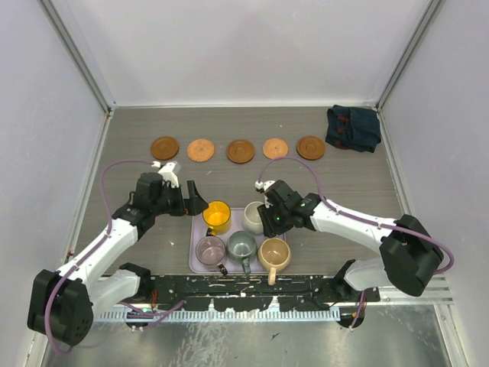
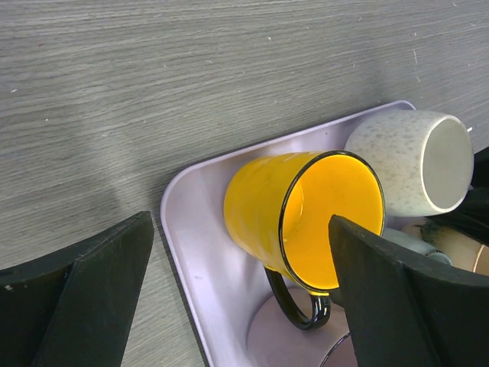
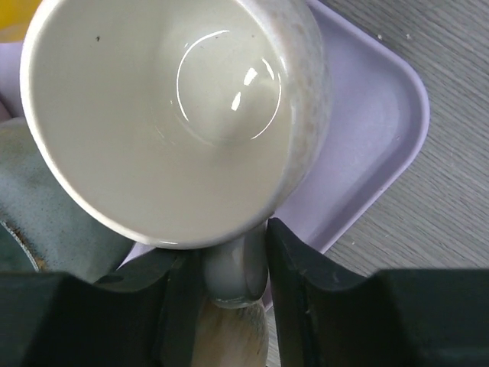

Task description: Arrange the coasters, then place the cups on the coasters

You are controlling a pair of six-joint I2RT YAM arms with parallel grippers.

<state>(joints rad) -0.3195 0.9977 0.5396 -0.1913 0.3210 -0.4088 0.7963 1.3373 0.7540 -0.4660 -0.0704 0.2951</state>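
Five round coasters lie in a row at the back: dark (image 1: pixel 164 147), lighter (image 1: pixel 201 150), dark (image 1: pixel 241 151), lighter (image 1: pixel 276 147), dark (image 1: pixel 310 147). All the cups stand in the lilac tray (image 1: pixel 193 264): yellow (image 1: pixel 217 216), white (image 1: pixel 253 217), mauve (image 1: pixel 211 250), grey-green (image 1: pixel 242 246), tan (image 1: pixel 273 254). My left gripper (image 2: pixel 241 298) is open. It hovers beside the yellow cup (image 2: pixel 306 218), at its back left. My right gripper (image 3: pixel 235 283) is shut on the handle of the white cup (image 3: pixel 168 115).
A dark navy cloth (image 1: pixel 353 127) is bunched in the back right corner. Side walls close in the table on the left and right. In the right wrist view the tray's corner (image 3: pixel 374 130) ends just beside the white cup, and the tan cup (image 3: pixel 229 336) sits under its handle.
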